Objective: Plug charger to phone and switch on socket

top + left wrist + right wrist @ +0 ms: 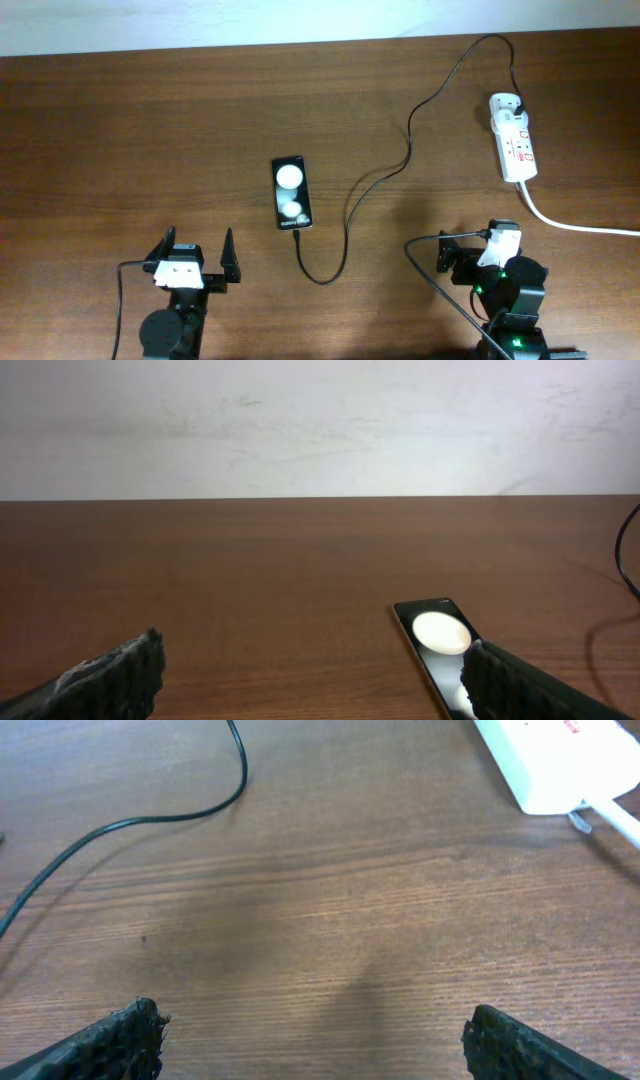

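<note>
The phone [291,193] lies ahead-right of the left claw [198,242] (spread wide).

Layout as we read it from above: the small black glossy rectangular phone [291,193] lies flat near the middle of the brown wooden tabletop [150,130]. The white elongated plastic power-strip socket [513,150] lies well apart, far right. The long thin black charger cable [410,140] leaves the socket's far end, passes behind it, then runs left and forward, looping before the phone's near end; its tip is plugged in there. A thick white cord [570,225] exits the socket's near end rightward. The left arm's fingers [228,258] stand before the phone, to its left.
</note>
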{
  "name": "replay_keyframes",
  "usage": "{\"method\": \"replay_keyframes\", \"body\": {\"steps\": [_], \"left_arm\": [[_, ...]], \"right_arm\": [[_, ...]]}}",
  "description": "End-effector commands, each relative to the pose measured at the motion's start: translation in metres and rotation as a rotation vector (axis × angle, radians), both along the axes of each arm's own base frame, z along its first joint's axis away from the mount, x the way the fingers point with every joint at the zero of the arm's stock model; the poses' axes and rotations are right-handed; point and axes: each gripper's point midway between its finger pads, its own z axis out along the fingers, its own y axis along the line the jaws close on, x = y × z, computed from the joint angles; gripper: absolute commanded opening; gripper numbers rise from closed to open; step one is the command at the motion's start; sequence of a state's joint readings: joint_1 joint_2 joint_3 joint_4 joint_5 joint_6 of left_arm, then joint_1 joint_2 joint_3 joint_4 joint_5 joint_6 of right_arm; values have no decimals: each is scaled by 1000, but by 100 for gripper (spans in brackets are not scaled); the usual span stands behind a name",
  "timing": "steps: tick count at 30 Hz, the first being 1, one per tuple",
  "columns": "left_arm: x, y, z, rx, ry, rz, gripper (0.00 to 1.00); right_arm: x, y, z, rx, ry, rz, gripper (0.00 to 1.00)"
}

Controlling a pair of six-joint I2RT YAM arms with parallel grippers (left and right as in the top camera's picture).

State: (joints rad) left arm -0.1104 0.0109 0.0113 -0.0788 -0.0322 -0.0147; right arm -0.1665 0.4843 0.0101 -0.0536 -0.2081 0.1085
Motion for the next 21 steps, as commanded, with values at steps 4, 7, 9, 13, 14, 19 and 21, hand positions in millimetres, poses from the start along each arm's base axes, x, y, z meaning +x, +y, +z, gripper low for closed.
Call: {"method": "replay_keyframes", "body": {"steps": [4,7,9,13,14,19,21], "left_arm": [[0,-1,-1,15,1,-8,99],[0,-1,-1,15,1,-8,99],[0,-1,-1,15,1,-8,99],[0,-1,-1,15,1,-8,99],[0,-1,-1,15,1,-8,99],[0,-1,-1,15,1,-8,99],[0,-1,-1,15,1,-8,99]], "right_arm": [[4,28,35,-25,-160,114,99],[5,31,54,-30,-246,128,99],[4,36,67,-31,-302,150,99],[1,41,92,-35,-410,170,99],[0,40,98,-39,-440,167,99],[-1,39,103,-44,-462,158,99],[0,37,104,-47,-465,149,98]]}}
